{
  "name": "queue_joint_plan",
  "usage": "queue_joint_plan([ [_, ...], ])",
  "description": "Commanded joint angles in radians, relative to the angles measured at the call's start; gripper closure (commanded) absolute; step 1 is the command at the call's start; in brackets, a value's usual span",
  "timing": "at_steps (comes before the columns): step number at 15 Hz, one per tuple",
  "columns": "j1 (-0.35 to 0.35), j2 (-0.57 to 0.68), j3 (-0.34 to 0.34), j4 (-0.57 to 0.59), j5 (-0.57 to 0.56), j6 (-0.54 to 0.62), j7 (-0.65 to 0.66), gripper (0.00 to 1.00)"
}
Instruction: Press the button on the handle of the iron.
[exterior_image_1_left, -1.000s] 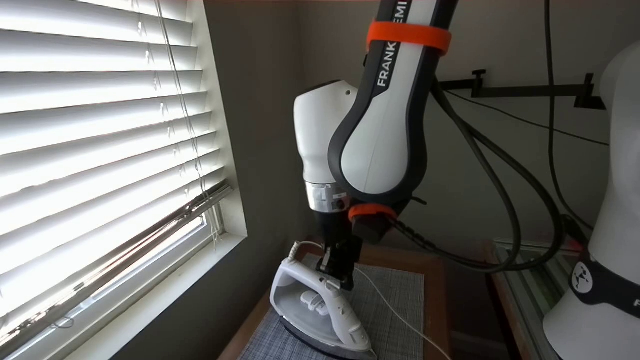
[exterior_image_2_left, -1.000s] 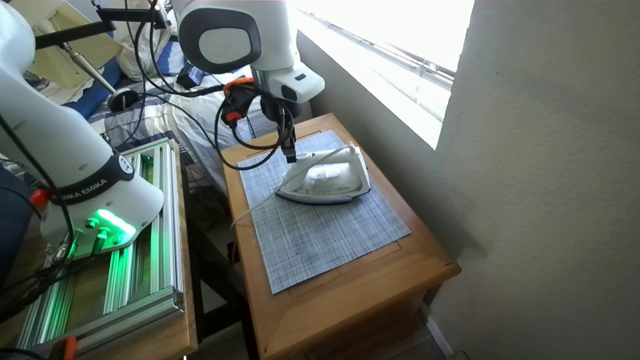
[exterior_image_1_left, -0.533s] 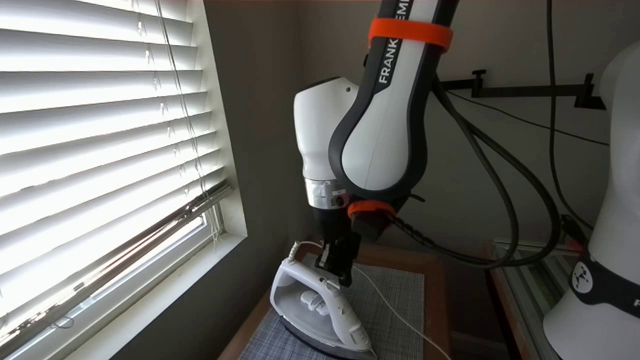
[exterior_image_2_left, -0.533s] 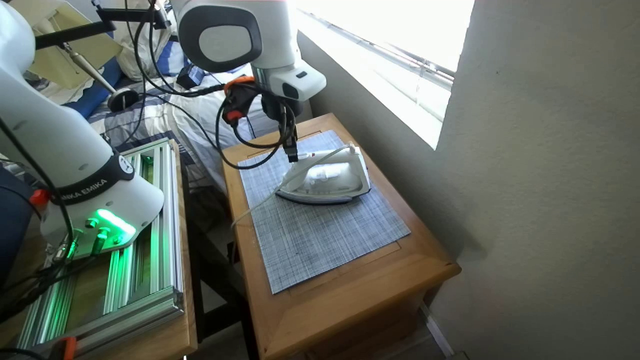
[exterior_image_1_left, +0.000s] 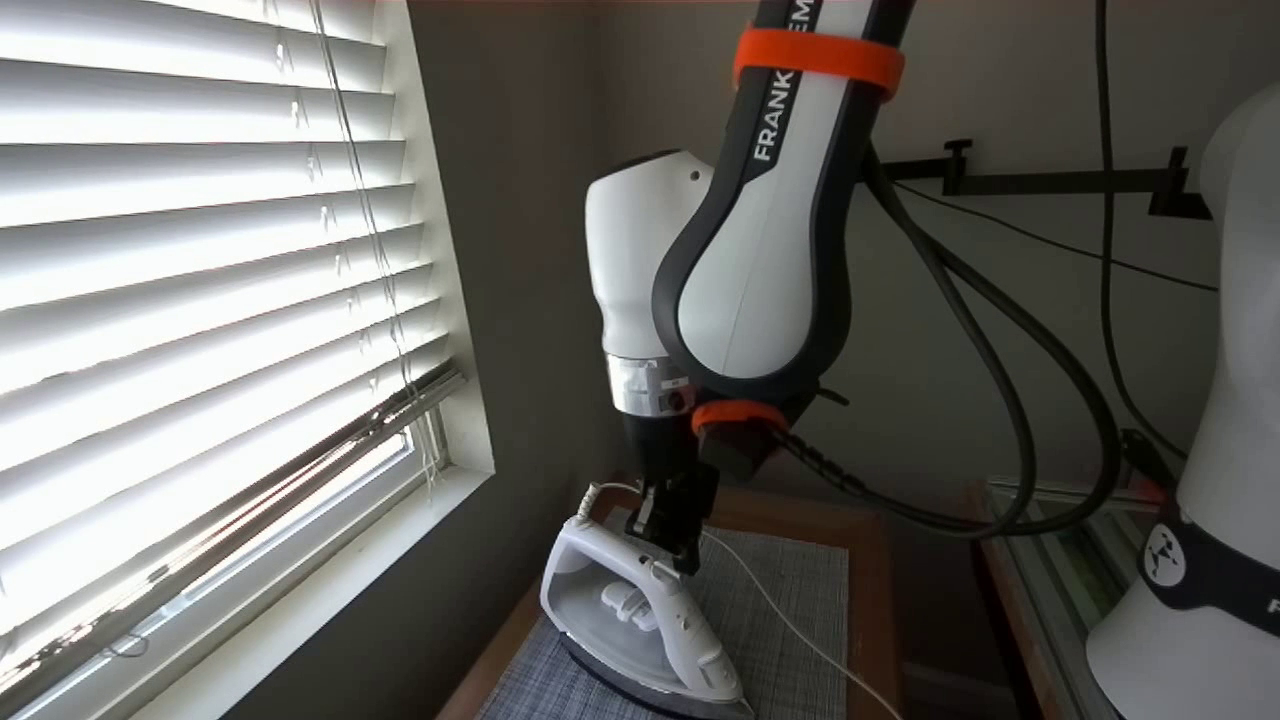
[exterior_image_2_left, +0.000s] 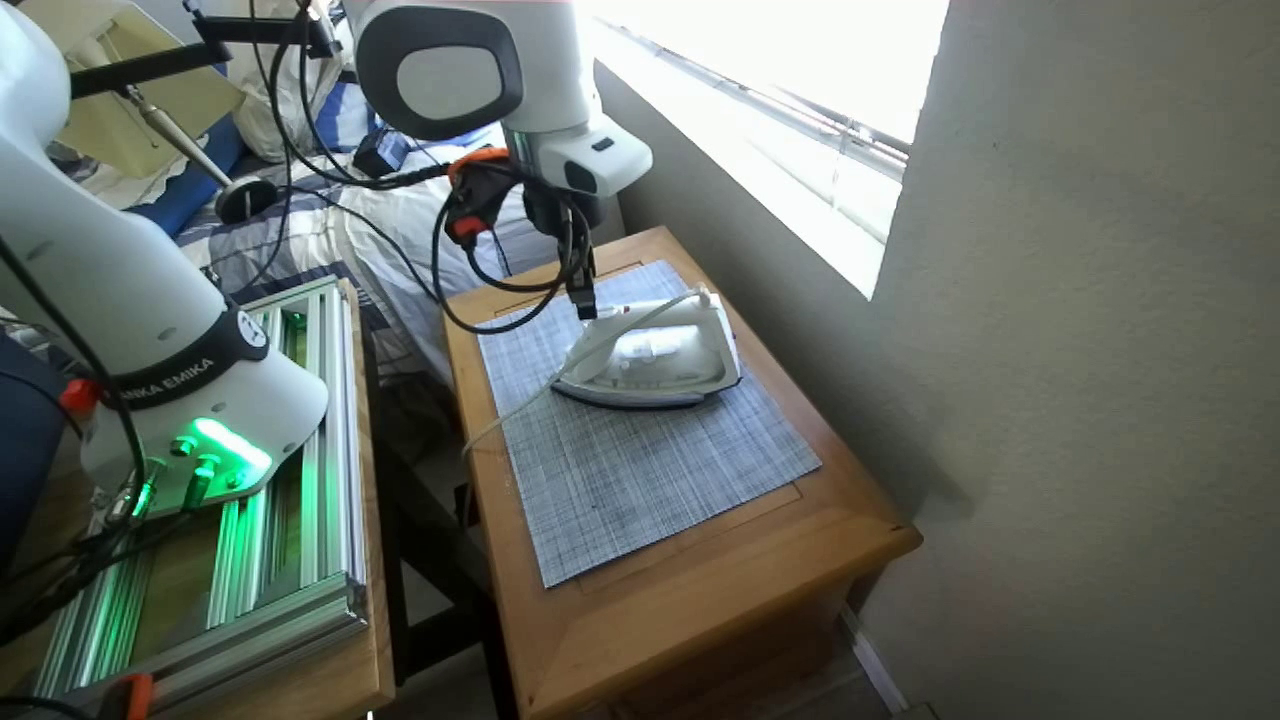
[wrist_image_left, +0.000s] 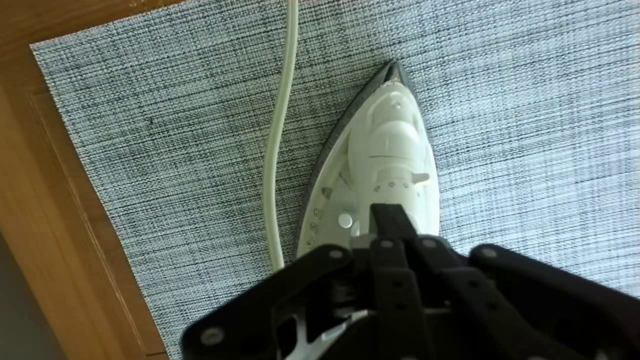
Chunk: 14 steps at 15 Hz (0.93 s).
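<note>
The white iron (exterior_image_1_left: 665, 625) stands flat on a grey mat and also shows in an exterior view (exterior_image_2_left: 665, 350) and the wrist view (wrist_image_left: 395, 135). Its handle (exterior_image_1_left: 690, 620) runs along the top. A small raised part that looks like a button (exterior_image_1_left: 645, 560) sits on the handle near my fingertips; in the wrist view it shows just beside the gripper fingers. My gripper (exterior_image_1_left: 687, 565) points down at the handle, fingers together and empty. It also shows in an exterior view (exterior_image_2_left: 586, 310) and the wrist view (wrist_image_left: 392, 215). I cannot tell whether the tips touch the handle.
The grey woven mat (exterior_image_2_left: 660, 500) lies on a wooden table (exterior_image_2_left: 700, 620). The iron's pale cord (wrist_image_left: 277, 130) runs beside the iron across the mat. A wall and a window with blinds (exterior_image_1_left: 200, 250) are close beside the table. Black cables hang by the wrist.
My gripper has risen slightly over the iron's handle and shifted a little. The fingers stay together. The iron has not moved.
</note>
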Motion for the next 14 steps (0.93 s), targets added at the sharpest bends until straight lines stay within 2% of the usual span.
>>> queue_joint_plan([
  [1,-0.01,0.01,0.01,0.001,0.04,0.003,-0.038,1.0],
  [7,-0.02,0.021,0.035,0.001,0.124,0.014,-0.095,1.0],
  [14,-0.021,0.037,0.03,0.001,0.13,0.022,-0.102,1.0],
])
